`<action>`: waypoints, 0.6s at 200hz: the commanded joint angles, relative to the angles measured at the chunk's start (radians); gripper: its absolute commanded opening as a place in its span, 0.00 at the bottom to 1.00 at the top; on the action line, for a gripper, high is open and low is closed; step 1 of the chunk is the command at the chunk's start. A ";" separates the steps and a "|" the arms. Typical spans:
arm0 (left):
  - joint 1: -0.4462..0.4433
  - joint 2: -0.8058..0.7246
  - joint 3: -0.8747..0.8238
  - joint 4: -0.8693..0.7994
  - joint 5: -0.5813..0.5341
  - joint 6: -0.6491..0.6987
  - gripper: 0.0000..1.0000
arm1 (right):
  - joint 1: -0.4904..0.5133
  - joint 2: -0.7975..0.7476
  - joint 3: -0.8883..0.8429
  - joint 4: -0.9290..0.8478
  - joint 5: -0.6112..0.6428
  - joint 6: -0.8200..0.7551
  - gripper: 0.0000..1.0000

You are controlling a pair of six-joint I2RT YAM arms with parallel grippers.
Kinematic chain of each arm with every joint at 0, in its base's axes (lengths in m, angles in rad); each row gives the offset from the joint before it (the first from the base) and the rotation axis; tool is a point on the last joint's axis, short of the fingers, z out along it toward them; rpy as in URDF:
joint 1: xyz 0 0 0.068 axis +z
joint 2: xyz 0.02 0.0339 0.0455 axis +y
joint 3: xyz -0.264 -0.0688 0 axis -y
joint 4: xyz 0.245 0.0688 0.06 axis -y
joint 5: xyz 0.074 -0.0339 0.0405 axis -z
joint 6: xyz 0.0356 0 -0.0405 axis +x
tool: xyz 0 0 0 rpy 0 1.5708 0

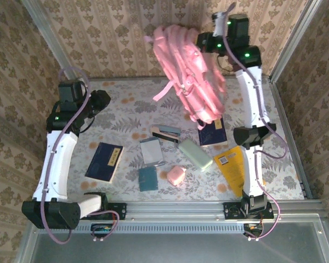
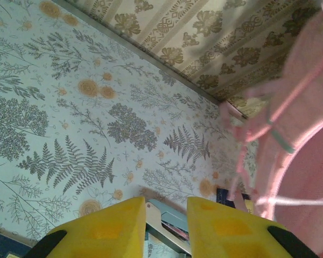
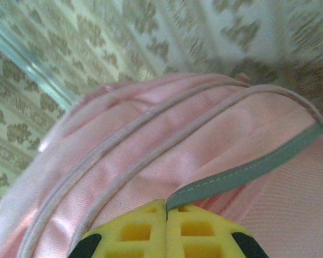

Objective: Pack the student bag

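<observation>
The student bag (image 1: 187,74) is off the desk (image 1: 120,118) — it hangs in the air over the far right part, close to the far edge, tilted, with loose pink straps trailing toward the middle. Its lower end hangs above a dark blue book (image 1: 214,134) that lies a little right of the middle.

The right tool (image 3: 167,215) has its yellow fingers pressed together on a grey strip of trim at the top of the bag, with pink fabric and piping bulging just beyond them. That pinch holds the bag up.

The left tool (image 2: 167,207) is over the left side of the desk, well apart from the bag. Its two yellow fingers stand a little apart and there is nothing between them — only the fern-patterned desk cover and things on it lie beyond the gap.

Other things lie flat on the desk:
- a larger blue book (image 1: 105,160) toward the near left
- a grey notebook (image 1: 152,150) and a teal notebook (image 1: 148,178) around the middle
- a small pink pouch (image 1: 176,176) just beside the teal notebook
- a pale green case (image 1: 195,154) lying aslant
- a yellow book (image 1: 234,164) by the right arm, toward the near right corner
</observation>
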 commanded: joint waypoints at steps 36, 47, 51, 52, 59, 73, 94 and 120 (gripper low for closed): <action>-0.016 -0.019 -0.006 -0.014 0.034 0.040 0.29 | -0.089 -0.273 -0.197 0.064 -0.200 -0.198 0.00; -0.020 -0.019 -0.009 -0.010 0.039 0.040 0.29 | -0.054 -0.315 -0.284 0.021 -0.242 -0.274 0.00; -0.022 -0.020 -0.011 -0.009 0.041 0.040 0.29 | -0.034 -0.334 -0.323 0.005 -0.251 -0.308 0.00; -0.022 -0.020 -0.012 -0.007 0.042 0.040 0.29 | -0.029 -0.338 -0.334 0.002 -0.251 -0.320 0.00; -0.025 -0.019 -0.015 -0.006 0.046 0.042 0.30 | 0.013 -0.375 -0.417 -0.027 -0.238 -0.388 0.00; -0.033 -0.019 -0.021 -0.005 0.056 0.046 0.30 | 0.092 -0.466 -0.631 -0.012 -0.161 -0.493 0.00; -0.054 -0.022 -0.045 -0.006 0.077 0.054 0.31 | 0.123 -0.630 -1.071 0.270 -0.060 -0.344 0.00; -0.091 -0.052 -0.099 -0.010 0.082 0.066 0.33 | 0.138 -0.798 -1.609 0.803 0.146 0.078 0.00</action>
